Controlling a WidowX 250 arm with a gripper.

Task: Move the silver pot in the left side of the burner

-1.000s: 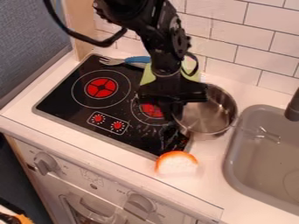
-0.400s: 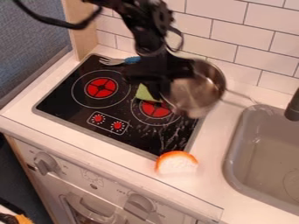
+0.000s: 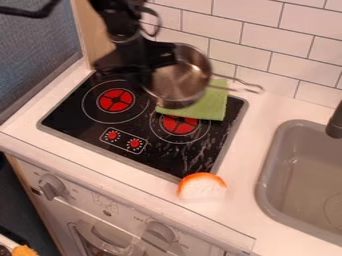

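“Currently, where does the shiny silver metal pot [image 3: 179, 82] hang?”

“Above the back edge of the black glass cooktop [image 3: 73, 122], to the right of and behind the left red-centered burner [image 3: 115, 100]. Its wire handle [image 3: 244, 86] points right, toward the white tiled wall [image 3: 270, 52].”

“And the claw?”

“The black two-finger gripper [image 3: 145, 82] clasps the pot at its left side, the dark fingertips blurred against the cooktop.”

“What lies below?”

“A flat green cloth [image 3: 212, 104] covers the cooktop's back right corner, partly behind the pot in the camera's view. Toward the front of it sits the right red-centered burner [image 3: 178, 125], partly under the cloth's edge.”

“Elsewhere on the scene?”

“A white bread piece with an orange crust [image 3: 202, 186] rests on the pale counter [image 3: 244, 165], just beside the cooktop's front right corner. The gray sink [image 3: 262, 175] occupies the counter's right side, a dark faucet [image 3: 336, 122] at its back edge.”
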